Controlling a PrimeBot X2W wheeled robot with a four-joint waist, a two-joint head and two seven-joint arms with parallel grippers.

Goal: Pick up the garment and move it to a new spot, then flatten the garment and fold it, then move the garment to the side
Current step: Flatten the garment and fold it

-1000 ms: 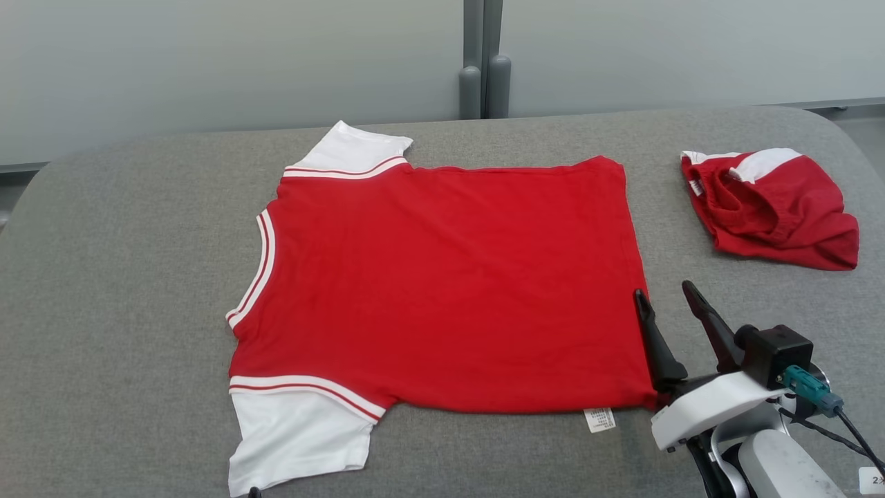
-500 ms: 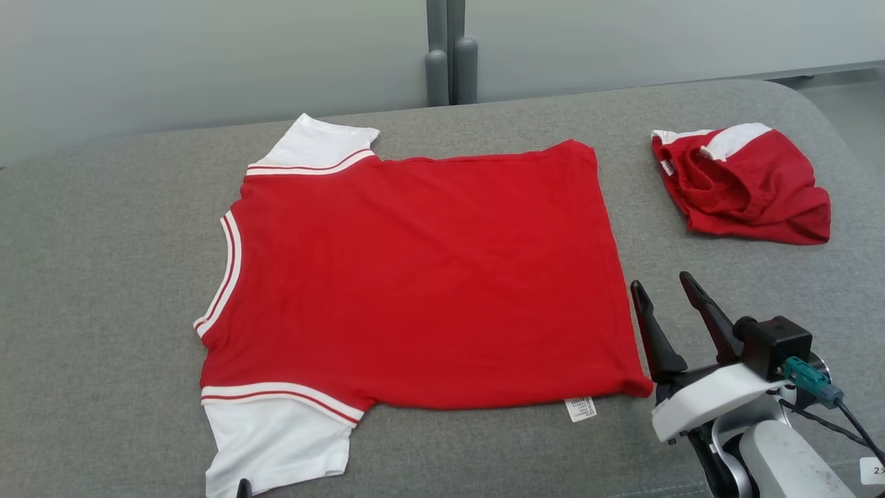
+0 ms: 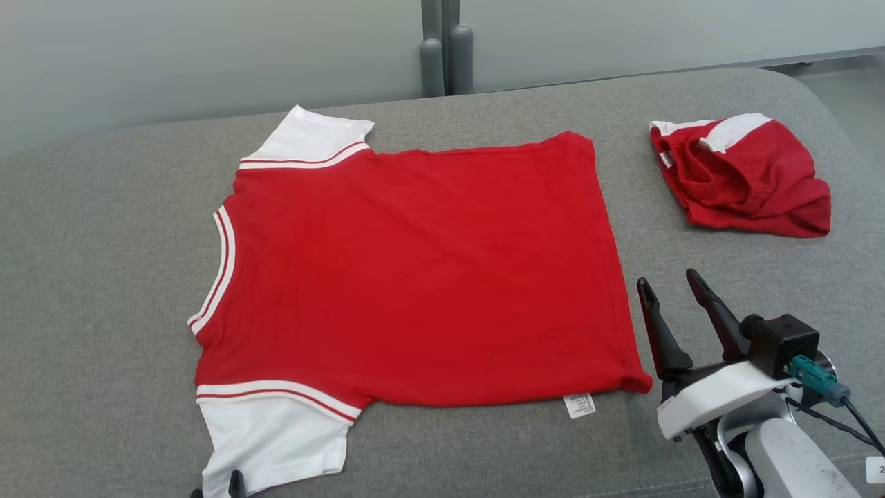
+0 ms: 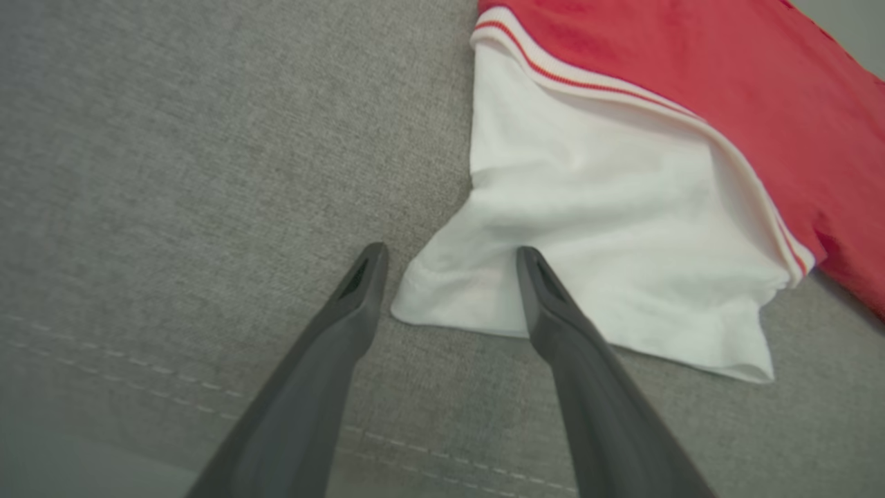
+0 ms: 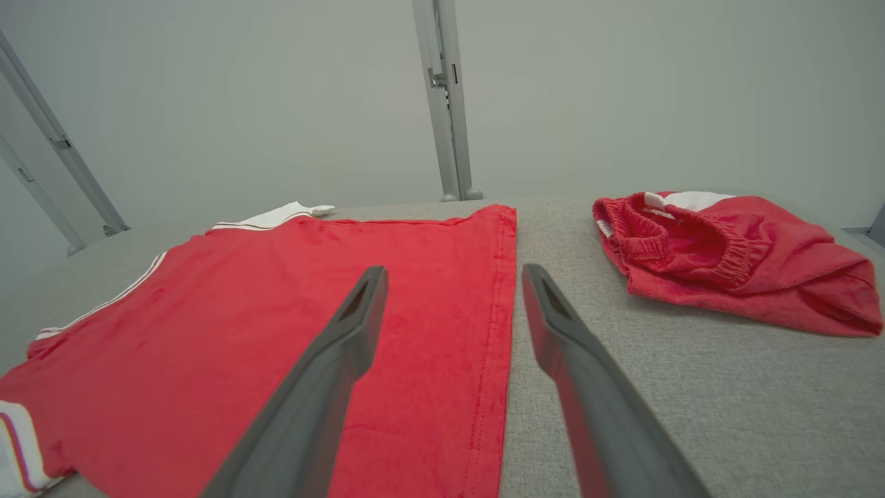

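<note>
nearest, the left hand [image 4: 449, 257] has its fingers apart at the corner of the white sleeve [image 4: 608, 228], gripping nothing. the right hand [image 3: 666, 280] is spread and empty just beside the hem. the red garment [image 3: 415, 270] lies flat in the middle of the grey table [image 3: 104, 242]. a small white label [image 3: 579, 405] pokes out at its near edge, the print too small to read. farther right, well apart, sits a crumpled red bundle [image 3: 743, 180]. two grey posts [image 3: 432, 69] rise behind.
</note>
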